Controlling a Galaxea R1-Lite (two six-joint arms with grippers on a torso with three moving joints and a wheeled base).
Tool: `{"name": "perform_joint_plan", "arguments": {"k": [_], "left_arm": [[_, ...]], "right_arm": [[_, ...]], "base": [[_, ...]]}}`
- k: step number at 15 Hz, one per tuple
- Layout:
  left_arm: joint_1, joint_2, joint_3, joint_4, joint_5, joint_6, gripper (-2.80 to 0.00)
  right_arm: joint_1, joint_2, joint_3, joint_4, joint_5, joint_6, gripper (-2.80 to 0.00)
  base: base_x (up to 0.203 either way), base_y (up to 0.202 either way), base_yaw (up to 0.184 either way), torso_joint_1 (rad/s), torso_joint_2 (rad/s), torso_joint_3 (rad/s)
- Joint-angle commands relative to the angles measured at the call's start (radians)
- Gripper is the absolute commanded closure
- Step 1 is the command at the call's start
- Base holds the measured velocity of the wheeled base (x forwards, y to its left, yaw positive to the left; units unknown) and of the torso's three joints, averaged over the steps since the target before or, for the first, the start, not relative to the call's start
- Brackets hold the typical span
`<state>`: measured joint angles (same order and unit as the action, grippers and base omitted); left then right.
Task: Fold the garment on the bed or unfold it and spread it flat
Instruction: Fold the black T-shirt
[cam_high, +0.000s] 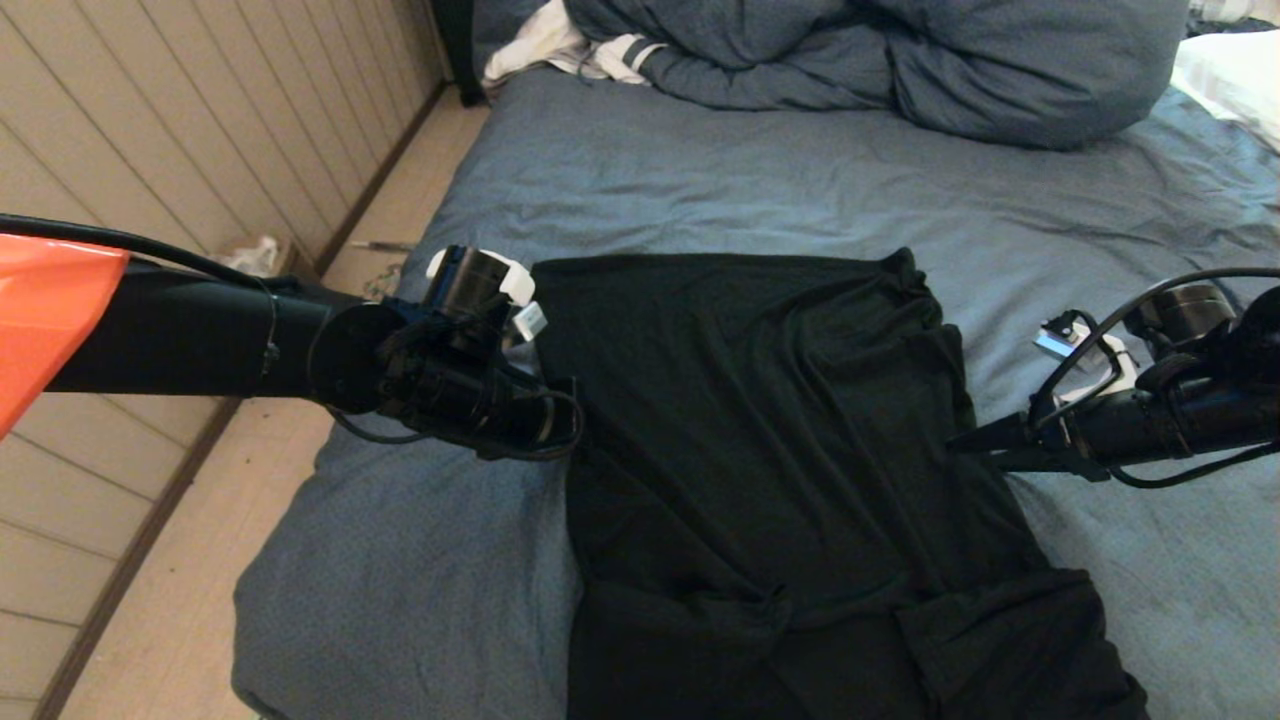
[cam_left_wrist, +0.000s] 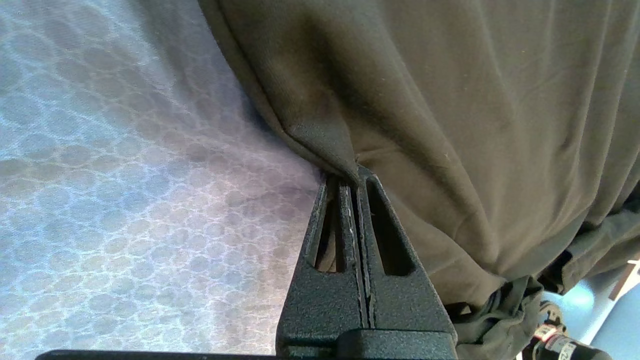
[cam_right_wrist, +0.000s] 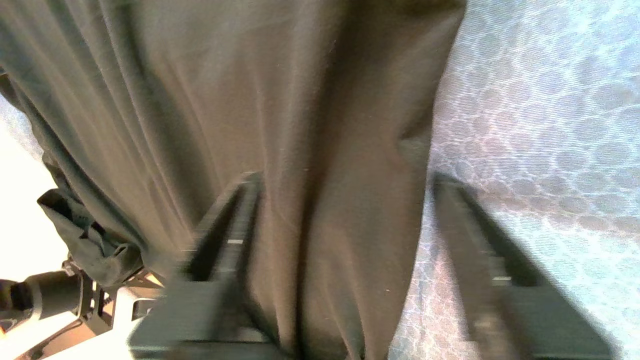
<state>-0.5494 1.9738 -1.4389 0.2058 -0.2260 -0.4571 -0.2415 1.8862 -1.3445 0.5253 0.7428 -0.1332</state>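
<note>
We see the bed (cam_high: 700, 190), its wrinkled blue-grey cover bearing the black T-shirt (cam_high: 780, 450) spread near us, the bunched duvet (cam_high: 900, 60) far back, a white striped cloth (cam_high: 560, 50) far left, and a white pillow (cam_high: 1235, 75) far right.

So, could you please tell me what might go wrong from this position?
The left tool pinches only a thin fold at the edge of the thin black T-shirt, so it may slip free. The right tool straddles the opposite edge with its jaws apart; an uneven lift could bunch the shirt on the wrinkled blue-grey bed.
</note>
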Motion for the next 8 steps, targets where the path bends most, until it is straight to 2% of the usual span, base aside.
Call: {"name": "perform_joint_plan", "arguments": {"k": [1,8], "left_arm": [[0.0,-0.006,0.002,0.001,-0.001,-0.003,0.0],[0.001,-0.008,-0.067,0.008,0.001,0.0,0.0]], "right_arm": [[0.009,-0.001,0.002,0.001,0.005,-0.002,0.0],[0.03,-0.001,-0.001,-0.001,0.004,-0.014,0.0]], "base": [[0.0,0.0,0.0,0.0,0.0,0.0],[0.0,0.0,0.0,0.0,0.0,0.0]]}}
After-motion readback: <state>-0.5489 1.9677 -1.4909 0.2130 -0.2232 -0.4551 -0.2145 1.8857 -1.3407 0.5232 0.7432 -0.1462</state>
